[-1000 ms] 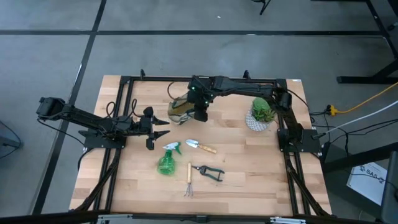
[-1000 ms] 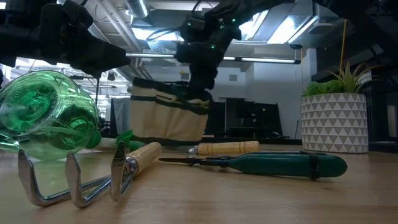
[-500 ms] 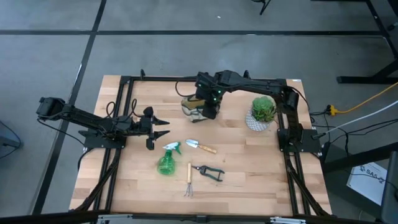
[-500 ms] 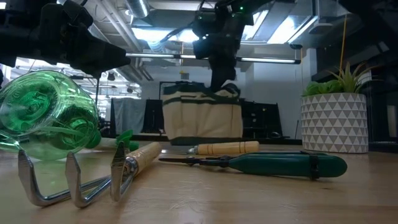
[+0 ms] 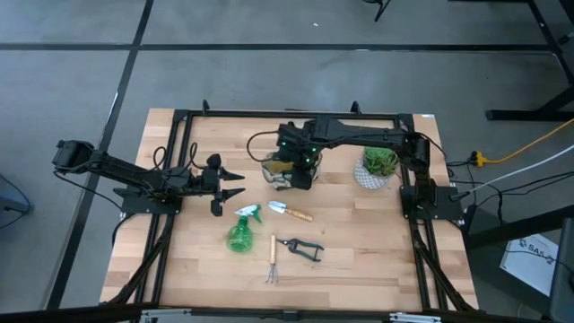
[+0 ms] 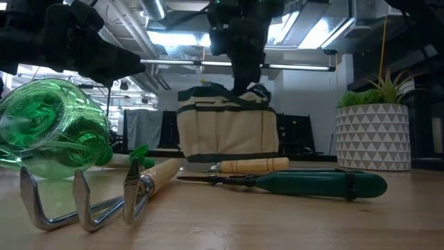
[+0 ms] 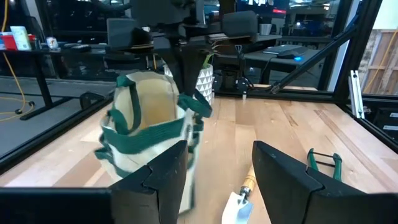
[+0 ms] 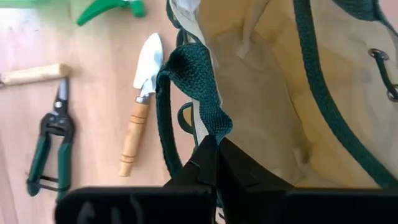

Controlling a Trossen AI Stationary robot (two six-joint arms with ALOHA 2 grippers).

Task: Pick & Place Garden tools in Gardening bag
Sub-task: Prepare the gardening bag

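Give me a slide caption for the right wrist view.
Right claw pinches the gardening bag handle above trowel and pruning shears.

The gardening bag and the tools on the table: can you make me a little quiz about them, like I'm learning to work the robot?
1. True or false: the trowel is already inside the gardening bag.
2. Which gripper pinches the bag's green handle? A) left gripper B) right gripper C) neither
3. Fill in: the spray bottle lies on the table near the open ____ gripper.

Key: 1. False, it lies on the table beside the bag. 2. B. 3. left.
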